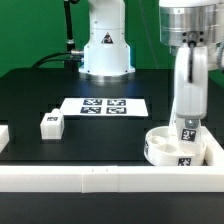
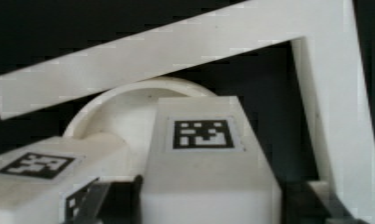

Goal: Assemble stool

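One seat (image 1: 156,146), two legs at the seat (image 1: 186,131) plus one loose leg (image 1: 52,124) well apart from the seat, so three, one marker board (image 1: 103,105), one border rail (image 1: 100,180).

Arm upright, pincer (image 1: 188,116) pointing down, clamped on a leg (image 1: 187,132).

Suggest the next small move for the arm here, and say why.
Probably a gentle press down with a slight twist, without opening the grip. The gripper holds a leg upright on the seat. The seat sits in the corner of the border rail, so it looks braced. Whether the leg's end is in a hole is hidden, so go slowly.
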Robot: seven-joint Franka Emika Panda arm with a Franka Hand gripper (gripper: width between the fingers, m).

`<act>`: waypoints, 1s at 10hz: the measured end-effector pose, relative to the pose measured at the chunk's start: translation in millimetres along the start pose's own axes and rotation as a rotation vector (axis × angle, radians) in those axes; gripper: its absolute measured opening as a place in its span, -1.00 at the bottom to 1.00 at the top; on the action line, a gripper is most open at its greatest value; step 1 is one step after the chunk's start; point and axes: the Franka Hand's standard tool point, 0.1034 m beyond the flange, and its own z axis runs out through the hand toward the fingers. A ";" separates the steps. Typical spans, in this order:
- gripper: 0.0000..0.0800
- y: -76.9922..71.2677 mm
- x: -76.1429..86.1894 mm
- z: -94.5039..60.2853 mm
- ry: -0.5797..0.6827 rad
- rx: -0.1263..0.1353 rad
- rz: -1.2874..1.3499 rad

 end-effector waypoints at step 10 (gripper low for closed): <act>0.52 5.8 -14.3 -3.4 -0.128 0.073 0.132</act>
